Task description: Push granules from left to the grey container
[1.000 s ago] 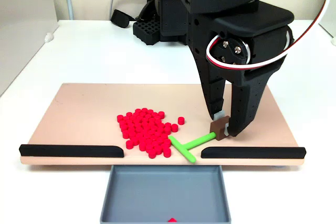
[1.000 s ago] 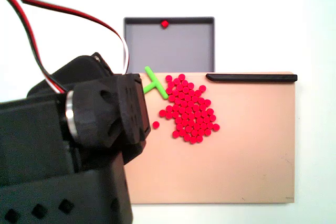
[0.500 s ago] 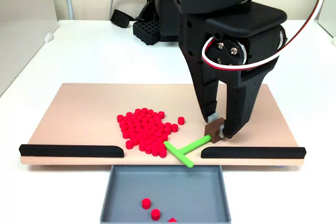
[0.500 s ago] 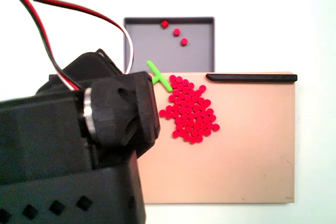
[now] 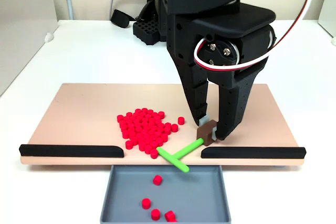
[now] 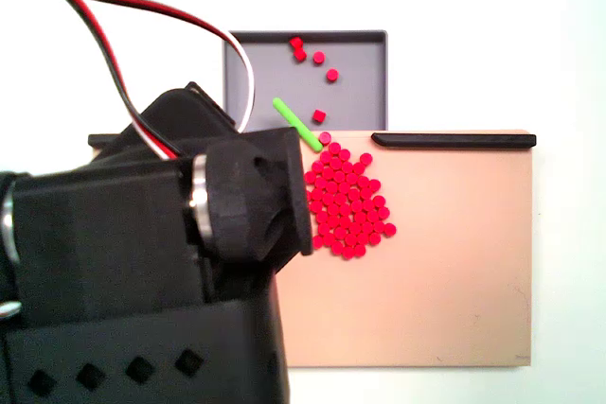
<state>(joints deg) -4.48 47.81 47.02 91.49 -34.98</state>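
Five loose red granules [image 5: 156,202] lie inside the grey container [image 5: 118,199] in a fixed view from the front: one near its mid, four closer to the front rim; in a fixed view from above, about five pellets sit in the tray [image 6: 360,82], mostly toward its far rim, one close to the board edge. Main pile of granules [image 5: 144,131] sits on the tan board [image 5: 79,114], left of centre in the front view, touching the crossbar of the green T-shaped pusher [image 5: 176,157]. Pusher is tilted; its crossbar end hangs over the board's front edge, in the gap btw the two black strips [image 5: 71,151], above the tray's back rim. In the top view the green bar [image 6: 296,123] lies over the tray w/ the pile [image 6: 347,202] just below it on the board [image 6: 454,262]. Gripper [image 5: 210,129] points down, jaws narrow, clamped on the brown handle block [image 5: 207,132] at the stem's right end, fingertips near the board surface. Red/white/black cable [image 5: 273,51] loops around the gripper body. Arm base [image 5: 157,14] stands behind the board on the white table [image 5: 84,56]. In the top view the black arm [image 6: 142,262] covers the board's left part.
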